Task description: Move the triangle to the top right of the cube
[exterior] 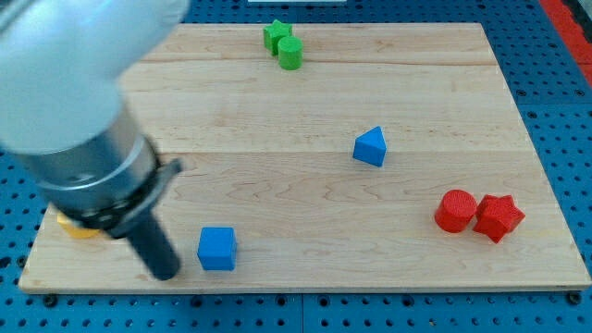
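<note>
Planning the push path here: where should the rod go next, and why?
Probably lift away from the blue cube and travel to the blue triangle. My tip sits just at the cube's left, far from the triangle, which already lies up and right of the cube, so only a small nudge may be needed.

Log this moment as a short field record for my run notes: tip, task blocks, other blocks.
tip: my tip, just left of the blue cube, at the view's bottom
cube: blue cube
triangle: blue triangular block, up and right of the cube, far apart
greens: green star block and green cylinder, top
reds: red cylinder and red star block, right
yellow: yellow block, mostly hidden
</note>
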Action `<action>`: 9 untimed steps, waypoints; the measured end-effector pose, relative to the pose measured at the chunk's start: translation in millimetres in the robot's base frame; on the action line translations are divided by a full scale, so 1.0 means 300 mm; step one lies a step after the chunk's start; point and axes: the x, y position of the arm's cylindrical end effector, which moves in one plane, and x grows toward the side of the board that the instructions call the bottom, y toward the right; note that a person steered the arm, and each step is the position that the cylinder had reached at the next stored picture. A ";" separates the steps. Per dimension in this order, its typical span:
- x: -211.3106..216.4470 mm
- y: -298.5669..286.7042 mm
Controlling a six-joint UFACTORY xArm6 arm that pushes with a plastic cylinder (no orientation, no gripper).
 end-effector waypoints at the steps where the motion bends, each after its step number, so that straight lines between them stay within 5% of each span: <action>1: -0.092 0.156; 3: -0.254 -0.177; 5: -0.616 0.333; 6: -0.666 0.620; 7: -0.593 0.862; 9: -0.404 0.584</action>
